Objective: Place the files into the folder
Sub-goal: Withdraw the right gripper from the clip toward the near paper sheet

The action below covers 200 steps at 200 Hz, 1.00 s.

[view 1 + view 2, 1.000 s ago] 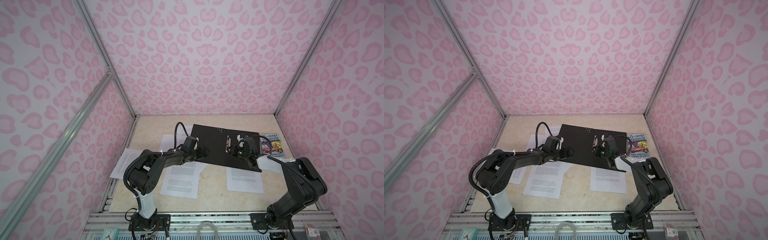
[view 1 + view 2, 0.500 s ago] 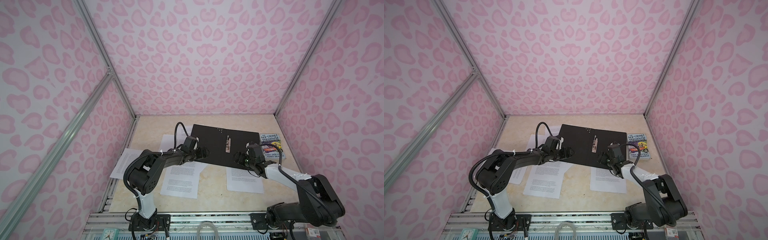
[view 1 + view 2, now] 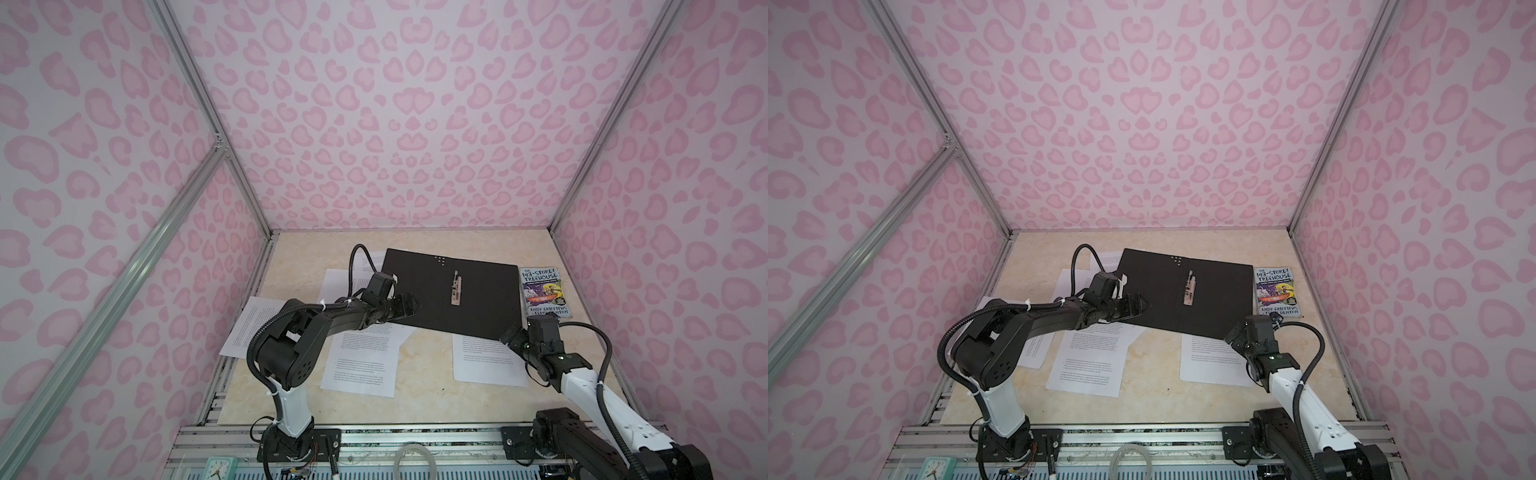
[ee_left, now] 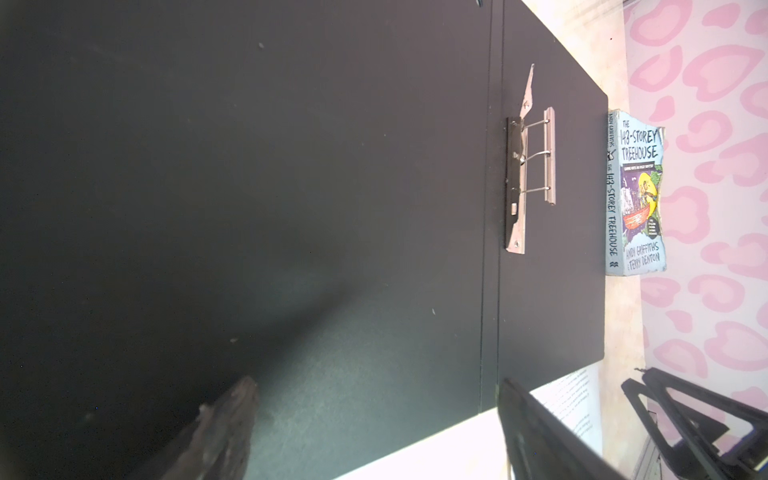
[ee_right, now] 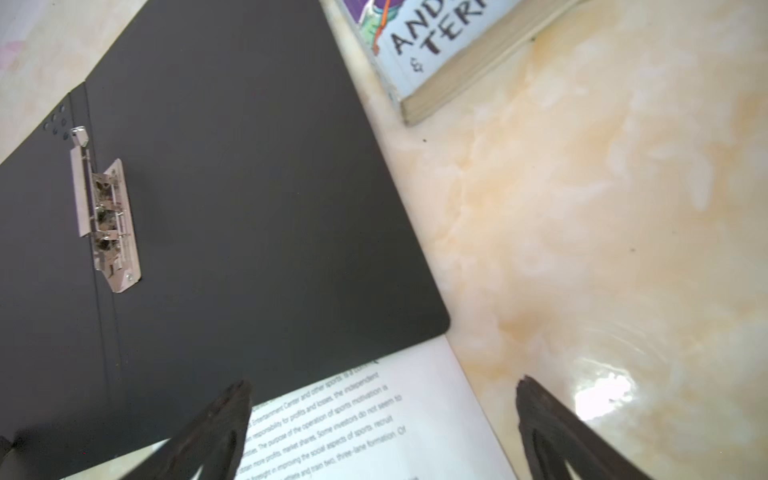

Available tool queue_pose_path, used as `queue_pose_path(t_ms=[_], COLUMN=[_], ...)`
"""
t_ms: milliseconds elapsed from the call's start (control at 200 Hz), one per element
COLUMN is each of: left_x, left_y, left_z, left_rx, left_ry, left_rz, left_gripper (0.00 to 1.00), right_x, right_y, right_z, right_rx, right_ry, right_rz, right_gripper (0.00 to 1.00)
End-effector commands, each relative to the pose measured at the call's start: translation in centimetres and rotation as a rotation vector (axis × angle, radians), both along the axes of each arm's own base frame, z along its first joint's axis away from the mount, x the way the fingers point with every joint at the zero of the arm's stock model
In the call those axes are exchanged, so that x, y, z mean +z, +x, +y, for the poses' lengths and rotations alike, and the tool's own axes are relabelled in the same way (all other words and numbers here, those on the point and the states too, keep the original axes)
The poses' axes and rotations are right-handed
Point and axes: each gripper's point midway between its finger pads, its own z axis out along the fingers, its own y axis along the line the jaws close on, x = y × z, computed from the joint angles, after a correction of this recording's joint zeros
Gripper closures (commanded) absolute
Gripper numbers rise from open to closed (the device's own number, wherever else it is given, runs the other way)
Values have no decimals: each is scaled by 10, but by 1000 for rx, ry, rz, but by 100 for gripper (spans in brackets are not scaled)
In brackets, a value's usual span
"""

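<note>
Both top views show left arm (image 3: 332, 320) and right arm (image 3: 582, 382) low at the folder (image 3: 478, 291), jaws spread.

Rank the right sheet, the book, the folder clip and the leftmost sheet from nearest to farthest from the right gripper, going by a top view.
From the right gripper, in a top view:
1. Right sheet: directly under it, by the folder's near right corner.
2. Book: just behind the gripper, right of the folder.
3. Clip: on the folder's spine, further left.
4. Leftmost sheet: far across, on the left side.
</note>
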Motion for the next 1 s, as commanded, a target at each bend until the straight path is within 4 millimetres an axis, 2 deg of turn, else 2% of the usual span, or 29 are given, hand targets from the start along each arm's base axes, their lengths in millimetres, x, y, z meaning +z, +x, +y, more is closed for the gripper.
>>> queue_pose_path(t_ms=[0, 130, 425, 670, 865, 995], left_x=[-34, -36, -34, -29, -27, -15], left_y=[-28, -29, -28, -21, -9, -7], left_z=[23, 24, 23, 15, 6, 1], left_rx=[15, 16, 13, -44, -88, -116], left_ry=[116, 124, 123, 117, 76, 34], left_rz=[153, 156, 151, 122, 102, 72], left_gripper=[7, 7, 7, 7, 6, 6], right_x=[-6, -14, -18, -25, -21, -16], right_y=[-3, 3, 21, 49, 73, 74], right_z=[3, 11, 16, 25, 30, 28], right_rx=[3, 17, 19, 76, 80, 88], right_ry=[24, 77, 107, 111, 131, 108], right_rz=[14, 17, 5, 40, -9, -17], right_gripper=[1, 1, 2, 3, 4, 4])
